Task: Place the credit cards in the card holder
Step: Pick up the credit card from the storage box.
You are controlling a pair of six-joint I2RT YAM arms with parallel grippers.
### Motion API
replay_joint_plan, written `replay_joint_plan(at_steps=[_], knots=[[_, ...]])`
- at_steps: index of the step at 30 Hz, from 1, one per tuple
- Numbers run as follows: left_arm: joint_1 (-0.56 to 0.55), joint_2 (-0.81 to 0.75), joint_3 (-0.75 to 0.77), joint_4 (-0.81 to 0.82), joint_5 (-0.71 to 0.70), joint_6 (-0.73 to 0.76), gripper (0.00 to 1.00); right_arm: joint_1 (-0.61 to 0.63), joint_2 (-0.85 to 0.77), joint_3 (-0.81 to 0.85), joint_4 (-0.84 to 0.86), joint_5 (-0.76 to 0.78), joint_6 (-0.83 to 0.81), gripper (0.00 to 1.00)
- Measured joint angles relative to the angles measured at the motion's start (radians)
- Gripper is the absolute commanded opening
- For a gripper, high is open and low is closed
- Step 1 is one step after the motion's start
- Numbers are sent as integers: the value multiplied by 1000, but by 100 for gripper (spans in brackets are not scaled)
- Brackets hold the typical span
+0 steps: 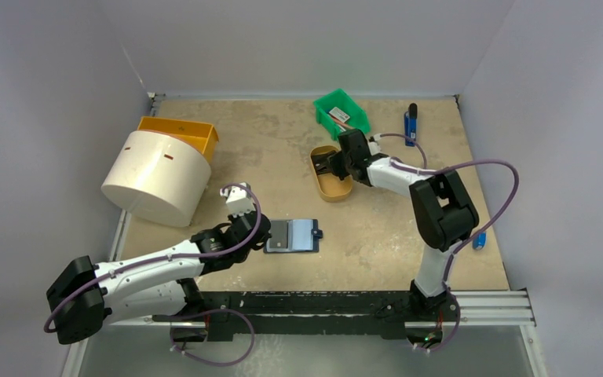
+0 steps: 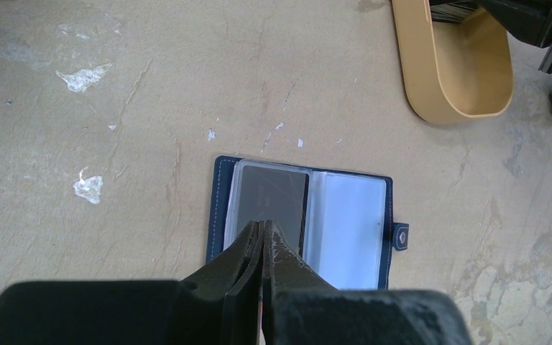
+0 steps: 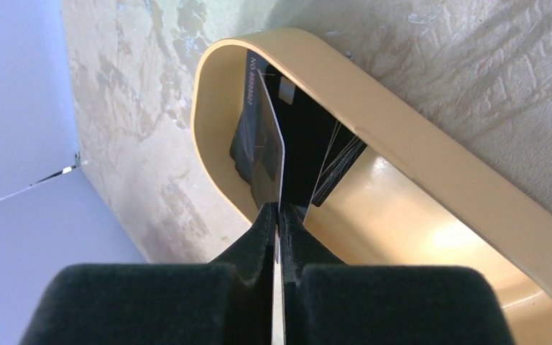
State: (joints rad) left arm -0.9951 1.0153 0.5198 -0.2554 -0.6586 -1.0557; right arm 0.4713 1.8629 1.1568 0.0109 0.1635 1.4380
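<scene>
At the far tan tray (image 3: 431, 165), right gripper (image 3: 279, 208) pinches 1 credit card (image 3: 262, 144); left gripper (image 2: 264, 226), closed empty, hovers over the near card holder (image 2: 348, 223).

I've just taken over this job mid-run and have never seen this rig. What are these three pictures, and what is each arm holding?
Two robot arms are bolted to the near edge of a table. The wide picture looks down from above and behind them; the other two come from a camera on each wrist. The open card holder lies mid-table, a dark card in its left pocket. The left pincer is shut, tips over that pocket. The right pincer is shut on a credit card inside the tan oval tray, where more cards stand. A green bin sits at the back.
</scene>
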Motion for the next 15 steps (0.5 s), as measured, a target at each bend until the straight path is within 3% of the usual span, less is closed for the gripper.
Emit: replay_joint_plan(at_steps=[15], knots=[[0, 2, 0, -7, -6, 0, 0, 5, -93, 79, -137, 11, -64, 0]])
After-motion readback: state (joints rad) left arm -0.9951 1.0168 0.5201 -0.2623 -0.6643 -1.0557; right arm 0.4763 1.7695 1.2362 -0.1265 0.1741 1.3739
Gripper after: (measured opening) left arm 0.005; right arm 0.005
